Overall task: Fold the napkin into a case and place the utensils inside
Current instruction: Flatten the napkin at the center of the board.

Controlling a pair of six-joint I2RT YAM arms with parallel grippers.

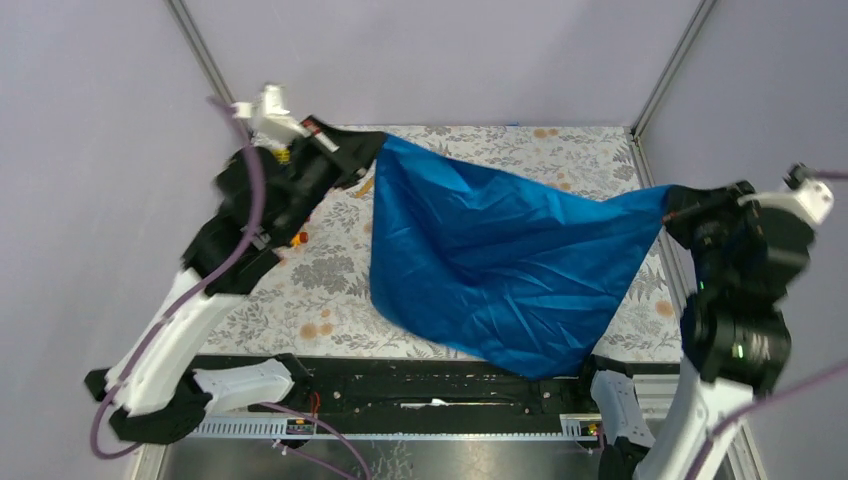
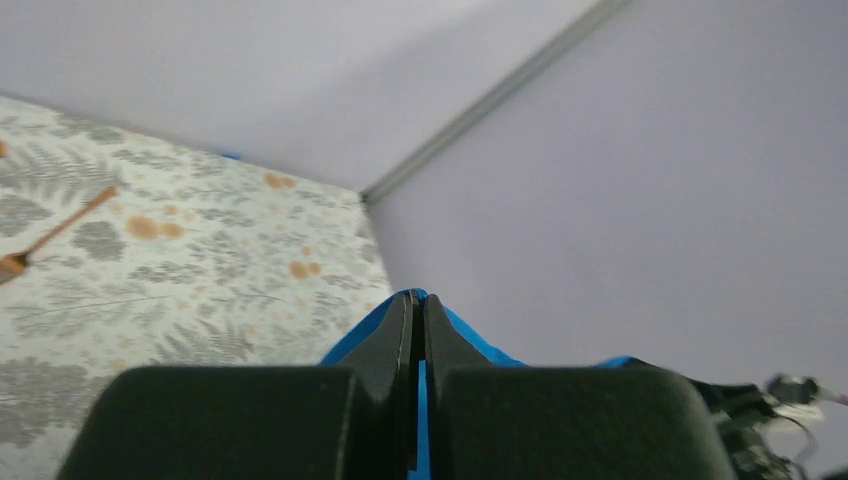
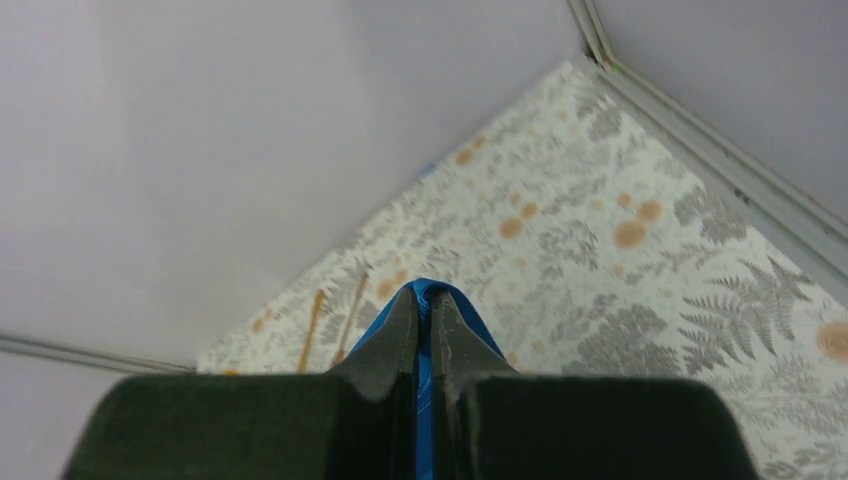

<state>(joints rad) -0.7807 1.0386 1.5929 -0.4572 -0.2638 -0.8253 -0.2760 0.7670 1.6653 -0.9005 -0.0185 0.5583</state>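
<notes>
The napkin hangs stretched in the air over the flowered table, sagging in creases between two raised corners. At its upper left corner the left gripper has its fingers closed on the cloth. At its right corner the right gripper pinches it the same way. The napkin's lowest point droops over the black rail at the table's near edge. Just left of the napkin, a tan sliver lies on the table.
</notes>
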